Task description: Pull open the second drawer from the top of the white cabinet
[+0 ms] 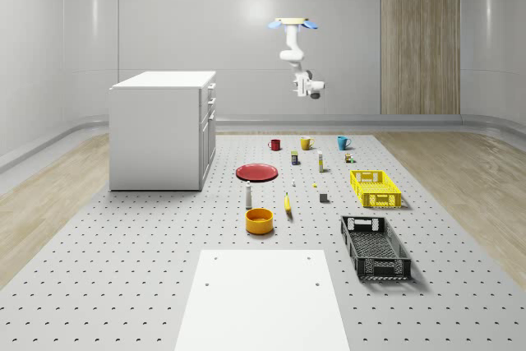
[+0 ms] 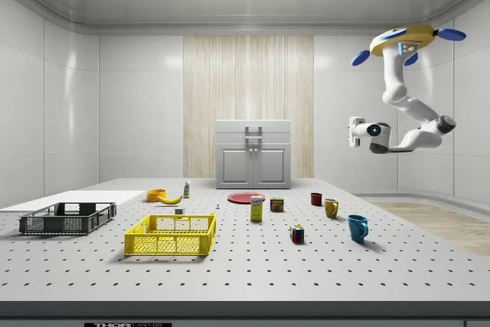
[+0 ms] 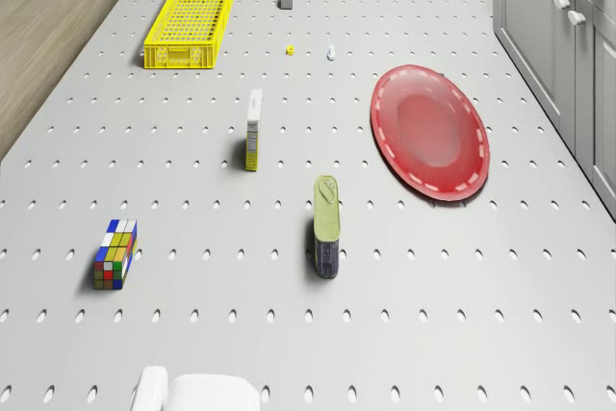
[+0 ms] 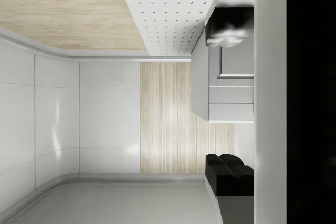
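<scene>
The white cabinet (image 1: 164, 129) stands at the whole-scene view's left on the perforated table, with its drawer fronts (image 1: 211, 101) facing right. In the side view its front (image 2: 253, 155) shows stacked drawer handles (image 2: 253, 137) above two doors, and every drawer looks shut. The drone (image 1: 294, 24) hovers high over the table's far end, well to the right of the cabinet. Its arm hangs down, with the gripper (image 1: 316, 93) in the air, far from the cabinet. In the wrist view the dark fingers (image 4: 229, 30) stand wide apart, the gripper (image 4: 229, 100) is open and empty, and the cabinet (image 4: 231, 90) shows distant between them.
In front of the cabinet lies a red plate (image 1: 256, 172). Mugs (image 1: 306, 143), small boxes, an orange bowl (image 1: 259, 220), a yellow crate (image 1: 376, 187) and a black crate (image 1: 375, 247) are spread over the table. A white board (image 1: 261, 297) lies at the near edge.
</scene>
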